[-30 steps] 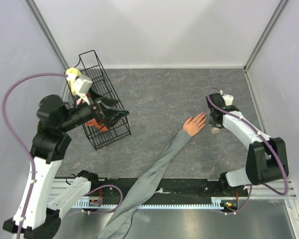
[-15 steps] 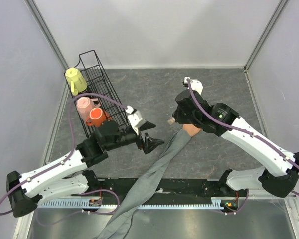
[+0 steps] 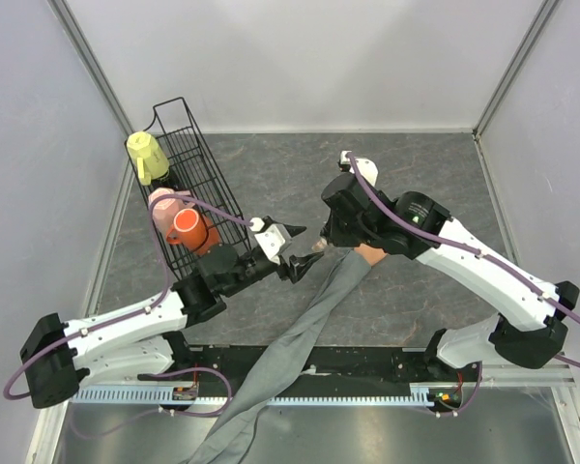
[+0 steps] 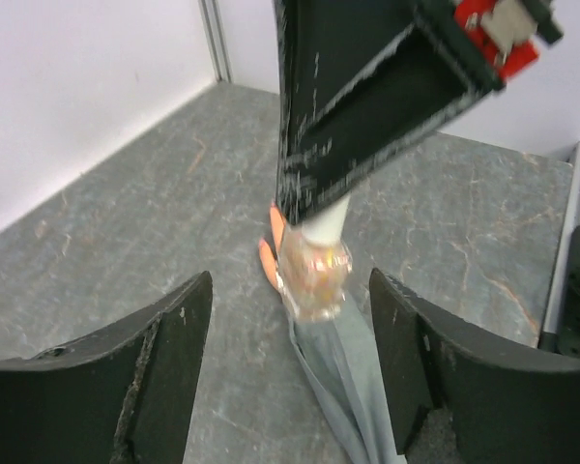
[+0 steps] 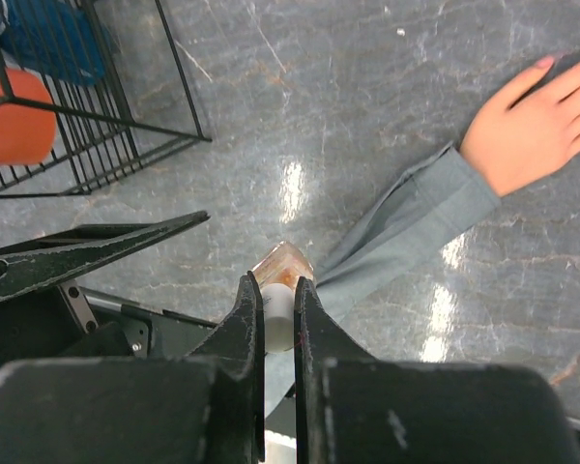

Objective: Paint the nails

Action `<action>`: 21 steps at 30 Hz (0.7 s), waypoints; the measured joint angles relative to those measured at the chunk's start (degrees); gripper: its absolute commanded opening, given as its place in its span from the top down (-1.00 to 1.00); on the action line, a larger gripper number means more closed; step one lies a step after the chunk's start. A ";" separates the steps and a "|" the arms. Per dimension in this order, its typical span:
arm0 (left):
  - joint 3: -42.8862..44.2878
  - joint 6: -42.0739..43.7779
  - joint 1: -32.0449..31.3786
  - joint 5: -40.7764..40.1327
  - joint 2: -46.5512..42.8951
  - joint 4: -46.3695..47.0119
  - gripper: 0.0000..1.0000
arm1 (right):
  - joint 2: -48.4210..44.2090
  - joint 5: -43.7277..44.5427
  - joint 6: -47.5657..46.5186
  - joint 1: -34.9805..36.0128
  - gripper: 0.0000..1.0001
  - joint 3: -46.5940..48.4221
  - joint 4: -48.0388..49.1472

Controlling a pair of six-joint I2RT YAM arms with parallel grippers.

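My right gripper point(image 5: 277, 290) is shut on the white cap point(image 5: 277, 314) of a small glass polish bottle point(image 5: 282, 266) with orange-pink content, hanging above the grey sleeve point(image 5: 406, 232). In the left wrist view my left gripper point(image 4: 290, 329) is open, its jaws level with the bottle point(image 4: 314, 275) on either side and clear of it. The peach mannequin hand point(image 5: 536, 121) lies flat to the right of the bottle; one pinkish nail point(image 5: 544, 62) shows. From above, my right arm covers most of the hand point(image 3: 372, 253), and the left gripper point(image 3: 300, 253) meets the right gripper point(image 3: 326, 237) over the sleeve point(image 3: 309, 329).
A black wire rack point(image 3: 188, 193) stands at the left, holding a yellow cup point(image 3: 147, 157), a pink cup point(image 3: 162, 203) and an orange cup point(image 3: 188, 227). Pale walls close the table at the back and on both sides. The sleeve runs down over the near edge.
My left arm swung from the rack to the table's middle, its jaws now narrower. The right arm carried the bottle from right of the hand to over the sleeve.
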 measured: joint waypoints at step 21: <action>-0.81 7.26 -1.14 1.77 8.81 7.45 -0.11 | 1.51 -0.50 4.68 0.83 1.00 1.14 -4.79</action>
